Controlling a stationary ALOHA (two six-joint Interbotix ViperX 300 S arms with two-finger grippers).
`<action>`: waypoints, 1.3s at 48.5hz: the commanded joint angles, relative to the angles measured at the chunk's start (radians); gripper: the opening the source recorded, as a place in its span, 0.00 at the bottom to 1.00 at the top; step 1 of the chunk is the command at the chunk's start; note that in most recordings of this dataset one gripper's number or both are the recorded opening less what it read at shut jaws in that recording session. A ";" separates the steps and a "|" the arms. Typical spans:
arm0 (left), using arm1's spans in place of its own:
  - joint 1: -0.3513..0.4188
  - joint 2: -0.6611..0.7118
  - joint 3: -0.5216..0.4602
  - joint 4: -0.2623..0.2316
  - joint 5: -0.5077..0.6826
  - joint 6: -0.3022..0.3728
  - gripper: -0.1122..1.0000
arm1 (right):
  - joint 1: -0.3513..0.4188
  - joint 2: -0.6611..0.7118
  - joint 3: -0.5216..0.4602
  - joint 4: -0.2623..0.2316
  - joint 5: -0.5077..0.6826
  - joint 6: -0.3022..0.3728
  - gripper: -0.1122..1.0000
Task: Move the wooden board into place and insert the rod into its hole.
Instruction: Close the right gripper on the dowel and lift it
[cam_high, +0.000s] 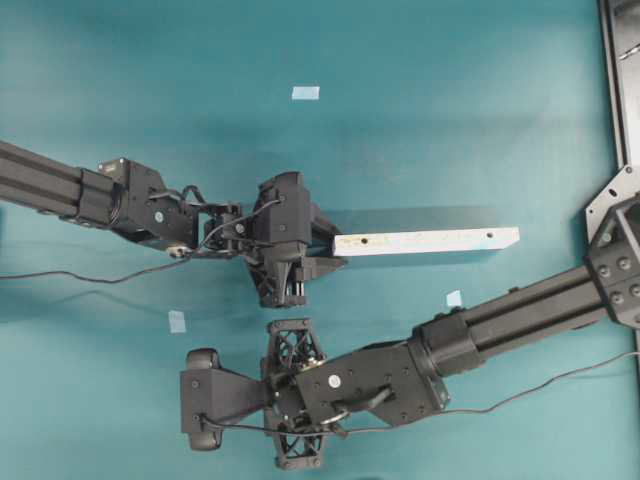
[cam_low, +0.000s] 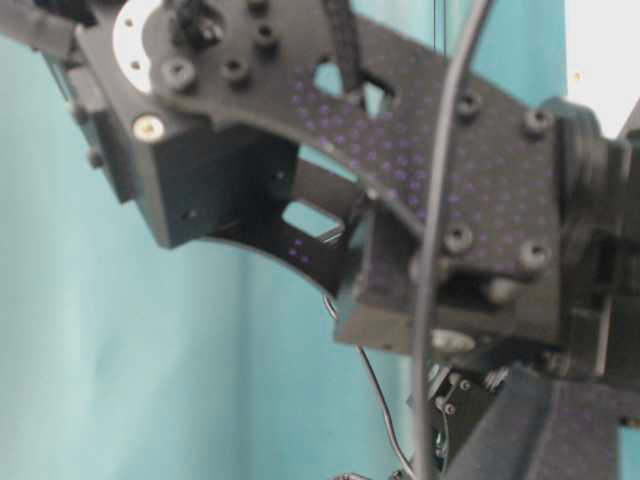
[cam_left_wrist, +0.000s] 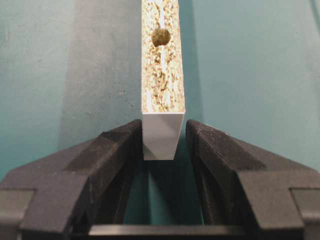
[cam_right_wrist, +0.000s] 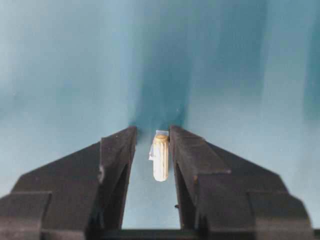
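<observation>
- Jaws of the left gripper (cam_left_wrist: 162, 142) stand clamped on one end of the wooden board (cam_high: 428, 241), pads pressed to both narrow sides in the left wrist view.
- Jaws of the right gripper (cam_right_wrist: 153, 150) stand close either side of the rod (cam_right_wrist: 160, 157); the rod touches the right-hand pad, a thin gap shows on the other side, so I cannot tell whether the grip is made.
- Relative to the board: the rod sits below its gripped end in the overhead view, well apart, with a small blue tape square (cam_right_wrist: 158, 142) under it on the teal table (cam_high: 420, 120).
- Progress, as I judge it: the board is held and appears lifted off the table, with its shadow beside it; whether it is at its final place I cannot say. The rod is only now being picked up, and carrying it to the hole (cam_left_wrist: 161, 37) near the board's gripped end and pushing it in remain.
- Containers: none shows in any view; the hole is empty.
</observation>
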 joint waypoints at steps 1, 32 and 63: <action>0.002 -0.009 -0.009 0.002 0.000 -0.002 0.53 | -0.003 -0.018 0.002 -0.018 -0.002 0.002 0.38; 0.002 -0.009 -0.005 0.002 0.000 -0.002 0.53 | -0.003 -0.106 0.003 -0.183 0.005 0.000 0.18; 0.002 -0.009 -0.011 0.002 0.005 -0.002 0.53 | -0.061 -0.393 0.178 -0.213 -0.198 0.003 0.18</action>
